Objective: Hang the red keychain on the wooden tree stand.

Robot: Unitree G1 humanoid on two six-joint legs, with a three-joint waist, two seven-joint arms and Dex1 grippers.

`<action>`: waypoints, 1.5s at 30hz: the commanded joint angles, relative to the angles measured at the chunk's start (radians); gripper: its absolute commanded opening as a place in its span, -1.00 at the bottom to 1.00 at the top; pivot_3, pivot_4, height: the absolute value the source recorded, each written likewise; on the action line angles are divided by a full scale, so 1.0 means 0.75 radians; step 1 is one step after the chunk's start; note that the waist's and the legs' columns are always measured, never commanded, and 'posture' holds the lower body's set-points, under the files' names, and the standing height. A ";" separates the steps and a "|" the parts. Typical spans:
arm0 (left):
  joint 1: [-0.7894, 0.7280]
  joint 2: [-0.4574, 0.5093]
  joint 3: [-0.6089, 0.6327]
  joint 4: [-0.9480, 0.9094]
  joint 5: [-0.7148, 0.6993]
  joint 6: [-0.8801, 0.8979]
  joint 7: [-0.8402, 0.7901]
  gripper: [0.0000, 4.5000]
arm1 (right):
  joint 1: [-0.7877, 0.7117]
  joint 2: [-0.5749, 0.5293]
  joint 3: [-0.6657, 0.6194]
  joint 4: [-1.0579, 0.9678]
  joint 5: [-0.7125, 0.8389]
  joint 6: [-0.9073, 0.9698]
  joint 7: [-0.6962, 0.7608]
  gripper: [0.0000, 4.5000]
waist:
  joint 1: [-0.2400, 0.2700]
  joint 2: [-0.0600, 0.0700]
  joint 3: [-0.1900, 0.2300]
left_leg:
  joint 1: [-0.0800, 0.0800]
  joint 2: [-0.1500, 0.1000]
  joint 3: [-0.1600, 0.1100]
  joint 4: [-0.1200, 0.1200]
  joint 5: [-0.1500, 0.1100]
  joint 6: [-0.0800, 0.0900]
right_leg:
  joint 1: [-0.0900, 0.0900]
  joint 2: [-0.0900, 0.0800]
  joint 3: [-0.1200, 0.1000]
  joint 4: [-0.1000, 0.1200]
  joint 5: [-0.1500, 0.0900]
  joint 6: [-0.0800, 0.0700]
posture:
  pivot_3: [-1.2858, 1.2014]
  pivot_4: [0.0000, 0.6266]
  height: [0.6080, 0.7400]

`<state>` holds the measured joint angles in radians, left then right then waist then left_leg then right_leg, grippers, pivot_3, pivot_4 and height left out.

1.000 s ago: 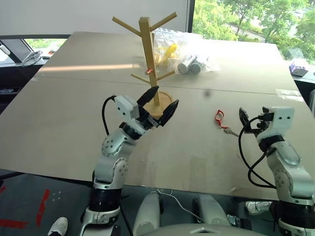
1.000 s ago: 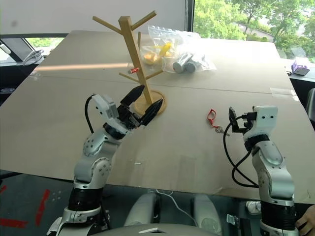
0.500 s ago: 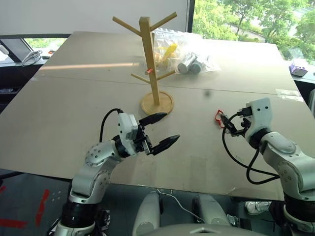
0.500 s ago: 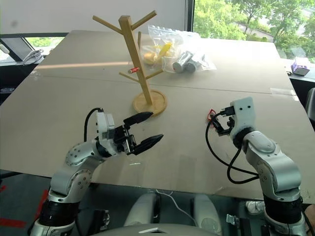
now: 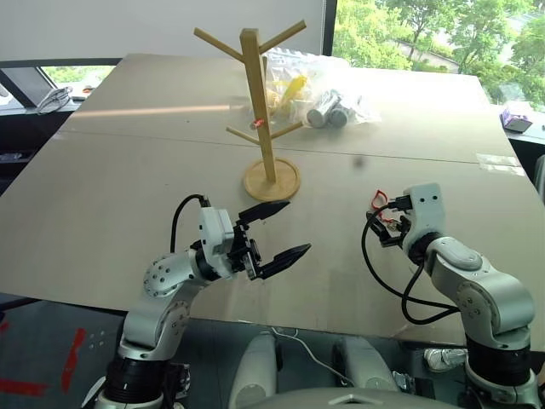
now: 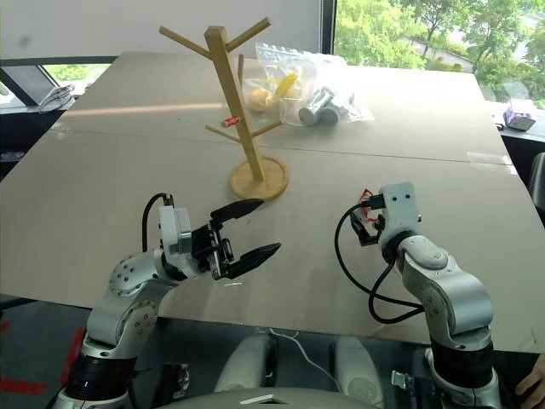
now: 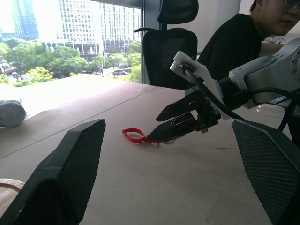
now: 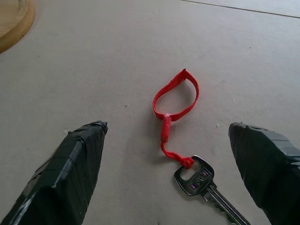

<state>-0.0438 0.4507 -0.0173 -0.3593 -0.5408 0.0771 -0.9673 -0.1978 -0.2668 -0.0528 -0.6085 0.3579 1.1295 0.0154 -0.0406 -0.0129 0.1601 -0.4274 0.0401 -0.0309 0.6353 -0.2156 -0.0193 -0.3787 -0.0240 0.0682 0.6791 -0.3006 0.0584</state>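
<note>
The red keychain (image 8: 176,98), a thin red loop with a silver key (image 8: 201,180), lies flat on the table right of the wooden tree stand (image 5: 260,111). My right gripper (image 8: 166,125) is open and tilted down over it, one finger on each side, nothing held. The left wrist view has that gripper's (image 7: 154,126) tips just beside the red keychain (image 7: 133,135). My left gripper (image 5: 295,227) is open and empty. It hangs above the near table in front of the stand's disc base (image 5: 272,180) and points right toward the keychain.
Clear plastic bags (image 5: 311,94) with small items lie behind the stand. A tiny red scrap (image 5: 258,123) hangs on a low peg. A person in black (image 7: 234,42) sits beside an office chair (image 7: 168,28) past the table's right side. The table's front edge runs close below both grippers.
My right gripper has swung left and tipped downward, coming over the keychain. My left gripper has dropped from beside the stand's base, pulled back toward me and turned to the right.
</note>
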 commanded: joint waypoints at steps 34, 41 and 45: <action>0.003 -0.004 -0.001 0.001 0.047 -0.043 0.027 1.00 | -0.055 0.098 0.062 0.221 -0.227 -0.319 0.025 -0.99 | -0.001 0.000 0.000 | 0.000 0.000 0.000 0.000 0.000 0.000 | 0.000 0.000 0.000 0.000 0.000 0.000 | 0.03 -0.52 1.00; 0.007 -0.051 0.019 0.025 0.070 -0.042 0.129 1.00 | -0.155 -0.029 0.120 0.110 -0.296 -0.664 0.176 -0.99 | 0.000 0.001 0.001 | 0.000 0.000 0.000 0.000 0.000 0.000 | 0.000 0.000 0.000 0.000 0.000 0.000 | 0.03 -0.52 1.00; 0.024 -0.086 0.031 0.030 0.089 -0.053 0.197 1.00 | -0.197 -0.063 0.151 0.092 -0.324 -0.779 0.235 -0.99 | 0.000 0.001 0.001 | 0.000 0.001 -0.001 0.000 0.000 0.000 | 0.000 0.001 -0.001 0.000 0.000 0.000 | 0.03 -0.52 1.00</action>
<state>-0.0337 0.3981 -0.0099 -0.3225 -0.4823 0.0561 -0.8466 -0.3224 -0.3043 0.0485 -0.4980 0.1249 0.5987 0.1687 -0.0407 -0.0119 0.1609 -0.4277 0.0406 -0.0316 0.6353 -0.2156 -0.0193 -0.3788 -0.0234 0.0675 0.6789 -0.3006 0.0585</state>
